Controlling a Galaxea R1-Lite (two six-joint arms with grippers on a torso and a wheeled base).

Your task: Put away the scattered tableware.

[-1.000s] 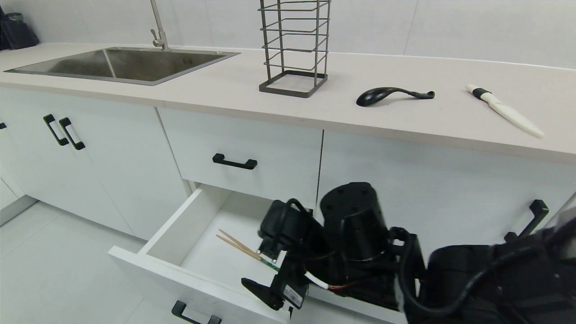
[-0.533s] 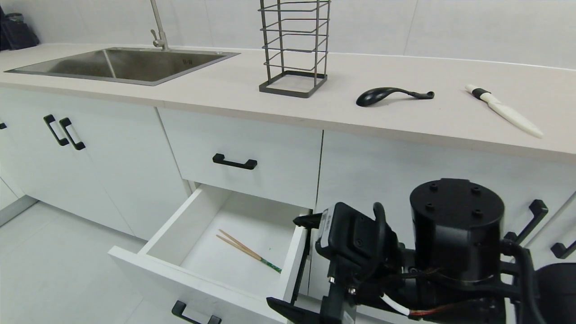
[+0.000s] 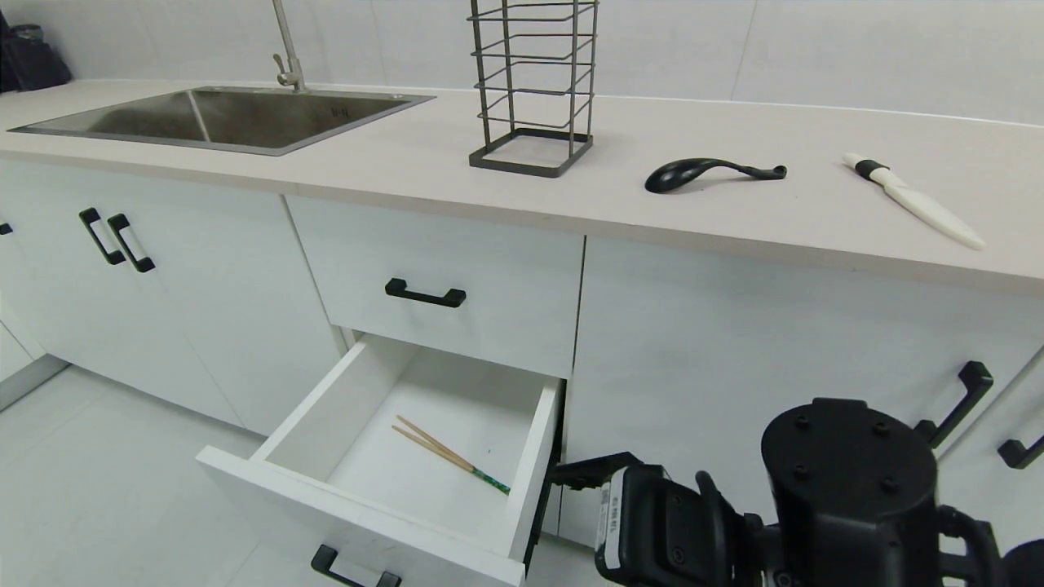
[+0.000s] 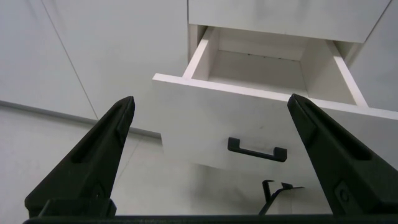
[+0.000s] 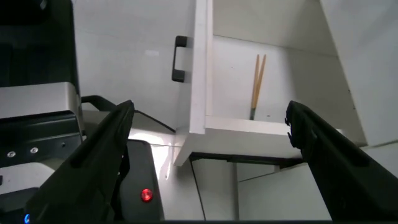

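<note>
Right gripper (image 5: 208, 118): low, in front of the cabinets, just beside the right side wall of the open drawer (image 3: 351, 509). Its fingers (image 5: 93, 155) are spread wide apart and not closed on any object. In the head view one dark fingertip (image 3: 591, 471) sits near the middle of the drawer's right side wall; contact cannot be judged. Left gripper (image 4: 211, 102): also low, facing the drawer front from outside. Its fingers (image 4: 93, 155) are likewise spread wide, with the front panel and its black handle (image 4: 257, 149) seen between them. The drawer is the lower of two, pulled out, with a white interior. Chopsticks (image 3: 449, 456), a light wooden pair with dark green tips, lie flat on the drawer floor. They run diagonally, close together, toward the right side wall. Directly above is the upper drawer (image 3: 489, 269), closed, with a black bar handle (image 3: 424, 292). The beige countertop (image 3: 391, 175) lies above that. On its right part a black spoon (image 3: 710, 173) rests with its bowl toward the left. Well apart to the right is a white knife (image 3: 913, 200) with a black band near one end, lying flat and angled. Left of the spoon a dark wire rack (image 3: 534, 90) stands upright. Farthest left is the steel sink (image 3: 220, 114), with its faucet (image 3: 285, 45) at the back wall.
</note>
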